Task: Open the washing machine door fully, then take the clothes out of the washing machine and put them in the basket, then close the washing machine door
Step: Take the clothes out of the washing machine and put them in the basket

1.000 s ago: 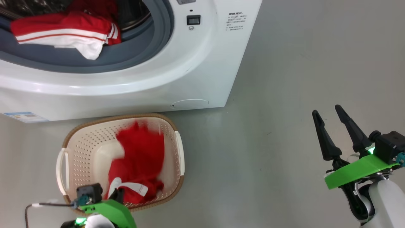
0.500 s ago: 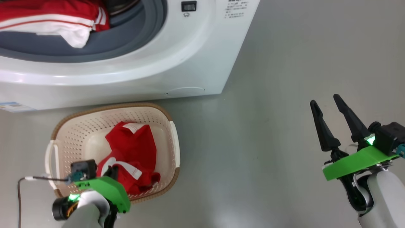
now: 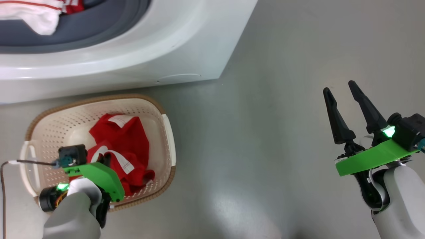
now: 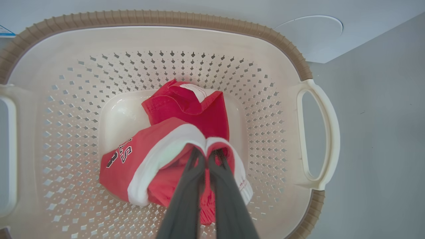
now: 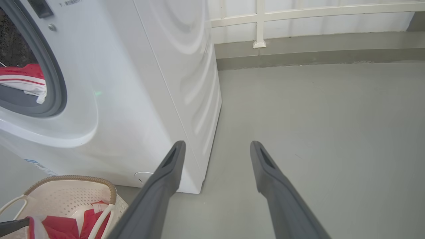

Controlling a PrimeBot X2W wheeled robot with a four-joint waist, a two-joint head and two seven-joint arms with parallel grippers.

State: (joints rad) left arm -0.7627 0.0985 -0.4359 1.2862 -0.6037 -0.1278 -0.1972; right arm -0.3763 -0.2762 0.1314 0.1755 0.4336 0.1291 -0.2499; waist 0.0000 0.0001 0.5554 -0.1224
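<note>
Two tools are mine, but the biggest thing before me is the washing machine (image 3: 139, 43), filling the upper left of the head view. Its lower front edge runs to a corner just right of upper centre. Grey floor (image 3: 265, 132) lies open across the whole right half, from that corner down to my right tool. The basket (image 3: 169, 139) sits at the lower left, its brown far rim just beside the machine's base and its right handle facing the open floor. More clothes (image 3: 33, 20), red and white, hang over the grey gasket (image 3: 99, 30) at the top left edge. A red garment (image 3: 127, 139) lies crumpled in the middle of the basket. My left tool (image 4: 206, 153) is clenched on that garment's white-banded hem, fingers pointing down into the basket. My right tool (image 3: 338, 87) stands released, fingers spread, over bare floor at the lower right, well apart from machine and basket.
</note>
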